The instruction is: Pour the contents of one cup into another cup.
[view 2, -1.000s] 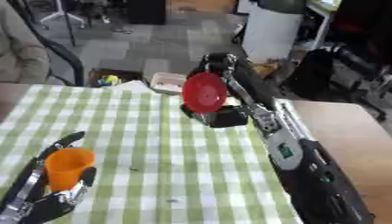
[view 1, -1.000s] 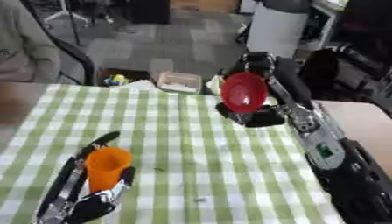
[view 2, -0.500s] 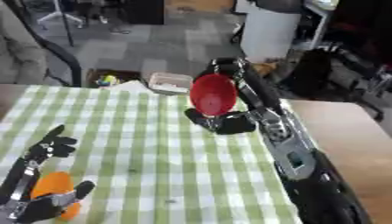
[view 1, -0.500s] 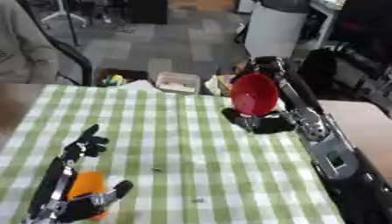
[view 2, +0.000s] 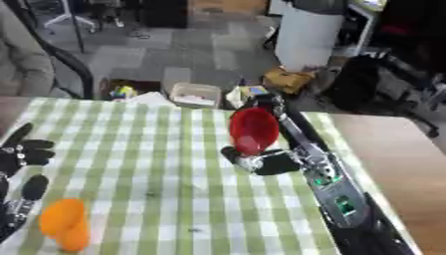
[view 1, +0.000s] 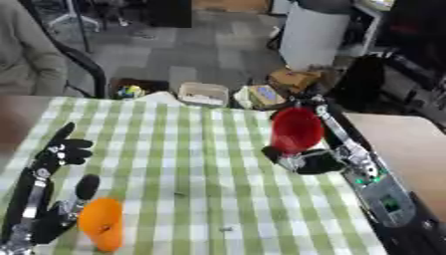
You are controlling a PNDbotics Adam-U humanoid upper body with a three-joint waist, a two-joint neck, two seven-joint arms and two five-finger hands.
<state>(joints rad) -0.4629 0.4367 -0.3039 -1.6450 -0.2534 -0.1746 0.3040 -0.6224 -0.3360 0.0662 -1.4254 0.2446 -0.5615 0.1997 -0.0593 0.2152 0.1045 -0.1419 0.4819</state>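
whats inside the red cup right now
The red cup is tipped on its side in the right hand, mouth toward the camera. Only red interior shows; no contents are visible, though the deepest part is too dim to tell.

A table covered by a green-and-white checked cloth fills the lower part of both views, running slightly askew. To its right sits a bare, light brown tabletop. Down at the near left, an orange cup stands upright on the cloth. A couple of tiny dark specks dot the cloth near the middle, too small to make out. Past the far edge there's grey floor.
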